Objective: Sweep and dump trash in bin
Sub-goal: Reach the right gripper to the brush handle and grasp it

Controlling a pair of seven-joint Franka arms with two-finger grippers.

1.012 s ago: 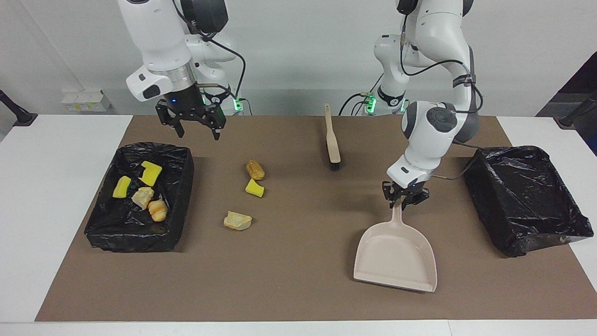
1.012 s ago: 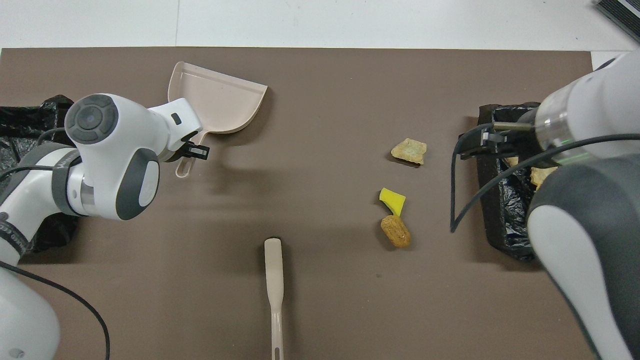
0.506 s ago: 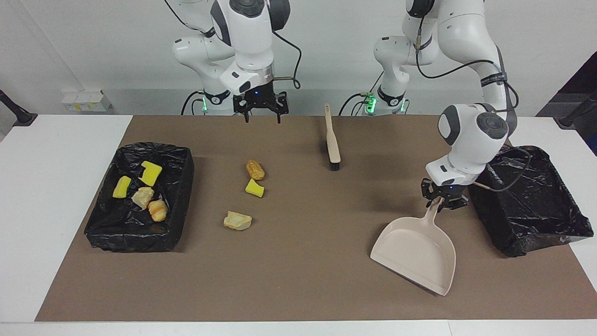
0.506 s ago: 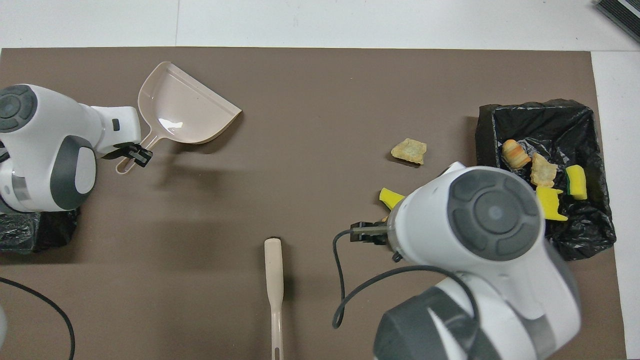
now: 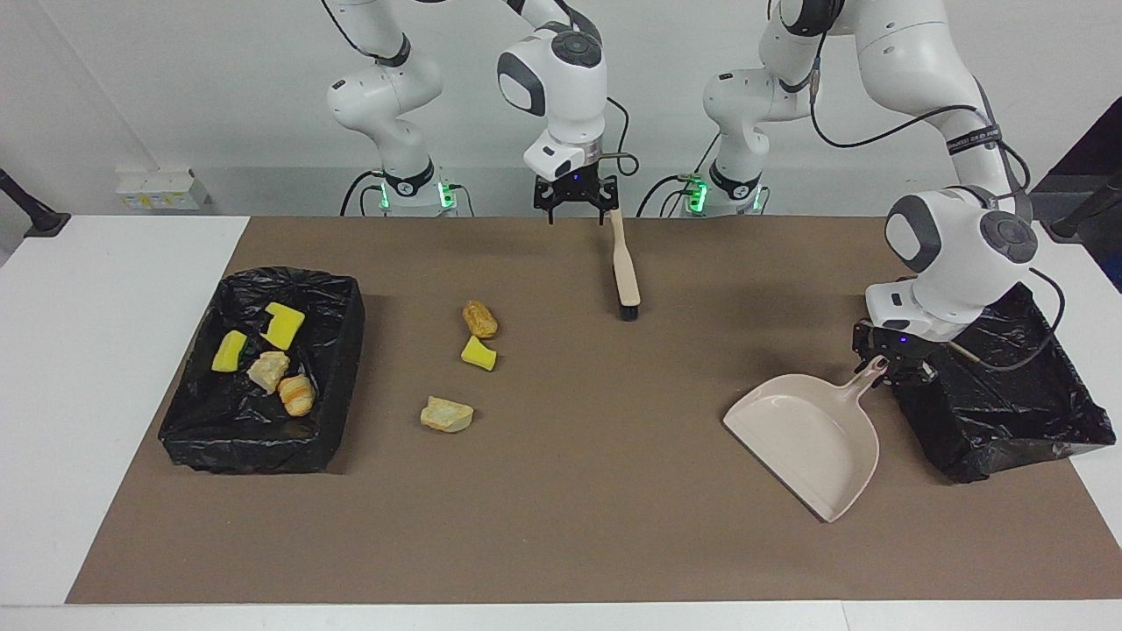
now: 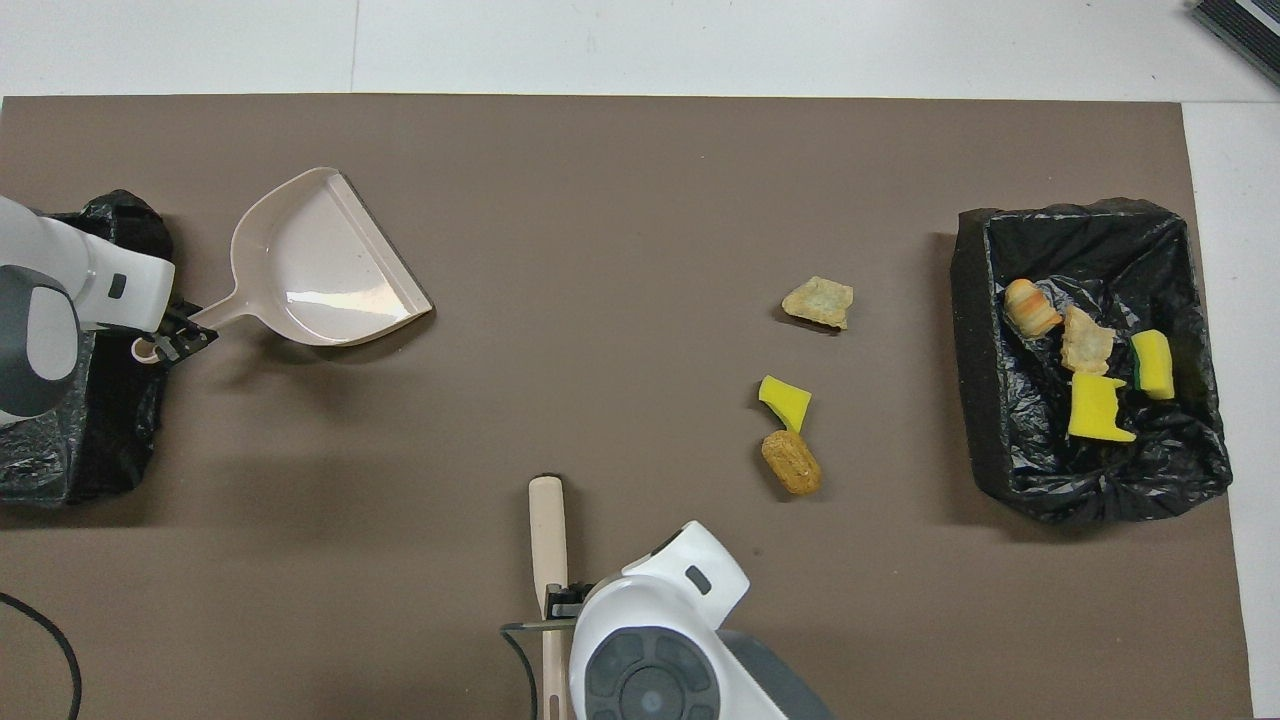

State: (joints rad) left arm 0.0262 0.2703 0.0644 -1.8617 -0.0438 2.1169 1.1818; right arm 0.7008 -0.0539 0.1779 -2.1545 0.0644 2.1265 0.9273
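Left tool (image 5: 892, 369) pinching dustpan (image 5: 811, 440) handle beside empty bin (image 5: 1008, 377), right tool (image 5: 576, 210) spread over brush (image 5: 624, 267) handle, three trash (image 5: 479, 353) scraps on surface, four in other bin (image 5: 333, 368).

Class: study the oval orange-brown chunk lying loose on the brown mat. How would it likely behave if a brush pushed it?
The orange-brown chunk looks rounded and elongated, so it would probably roll rather than slide. It seems small, likely light and easily knocked off course. The yellow sponge piece lies right beside it, so both would probably move together.
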